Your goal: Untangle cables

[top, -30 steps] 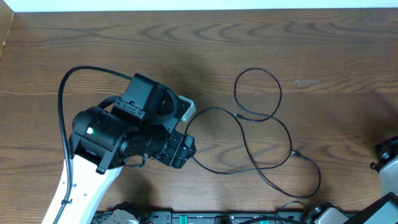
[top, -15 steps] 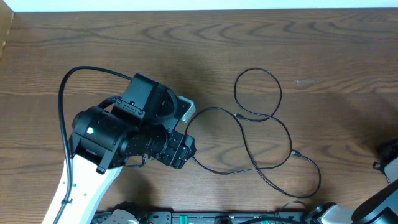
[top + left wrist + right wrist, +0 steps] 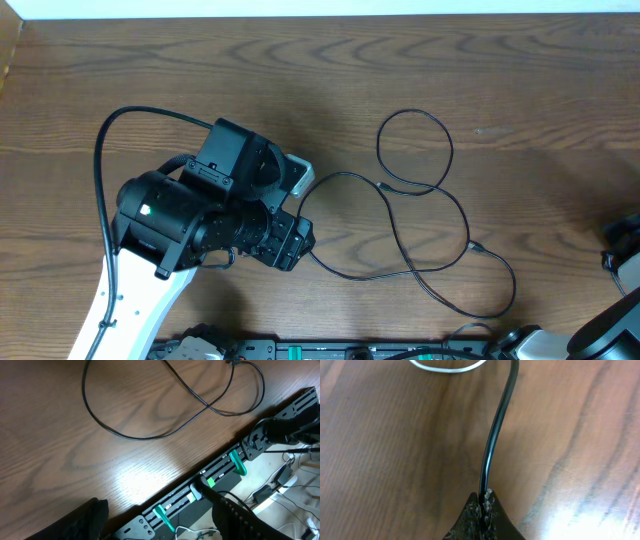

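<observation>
At far right, right claw [image 3: 483, 497] tightly pinches black cable [image 3: 496, 430].

a thin black cable [image 3: 416, 111] lies in loose, crossing loops on the wooden table [image 3: 500, 60]. one stretch runs up to the left arm [image 3: 190, 220]. the right arm [image 3: 622, 250] shows only at the edge.

Overhead: even light, soft shadow on bench [image 3: 575, 190] at 3 o'clock. Left wrist: sharp, white glare near centre. Right wrist: blurry, right pincer [image 3: 482, 505] & black cable [image 3: 495, 435] soft, glare at 4 o'clock.
</observation>
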Controlling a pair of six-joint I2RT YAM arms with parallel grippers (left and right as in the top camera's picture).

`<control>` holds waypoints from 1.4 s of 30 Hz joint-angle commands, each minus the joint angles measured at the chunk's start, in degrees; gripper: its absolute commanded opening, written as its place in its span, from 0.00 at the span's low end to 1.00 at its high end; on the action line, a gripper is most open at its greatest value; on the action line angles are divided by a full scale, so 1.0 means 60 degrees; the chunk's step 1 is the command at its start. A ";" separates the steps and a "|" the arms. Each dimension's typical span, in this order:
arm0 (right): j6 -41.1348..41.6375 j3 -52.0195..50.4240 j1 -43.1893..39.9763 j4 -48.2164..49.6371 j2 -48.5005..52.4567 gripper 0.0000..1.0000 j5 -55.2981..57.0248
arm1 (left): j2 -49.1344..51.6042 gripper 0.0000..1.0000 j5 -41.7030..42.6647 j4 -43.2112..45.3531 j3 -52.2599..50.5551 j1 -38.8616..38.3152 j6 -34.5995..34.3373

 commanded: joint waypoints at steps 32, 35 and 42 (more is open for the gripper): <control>0.1348 0.4062 -0.0845 0.1253 0.0211 0.99 -0.2481 | 0.0004 0.72 -0.0087 -0.0168 -0.0058 -0.0004 -0.0084; 0.1348 0.4062 -0.0437 0.1311 0.0208 0.99 -0.3417 | 0.0004 0.72 -0.0091 -0.0164 -0.0058 -0.0004 -0.0080; 0.1348 0.4062 0.1089 -0.0168 0.0208 0.99 -0.5625 | 0.0004 0.69 -0.0095 0.0146 -0.0058 0.0000 -0.0087</control>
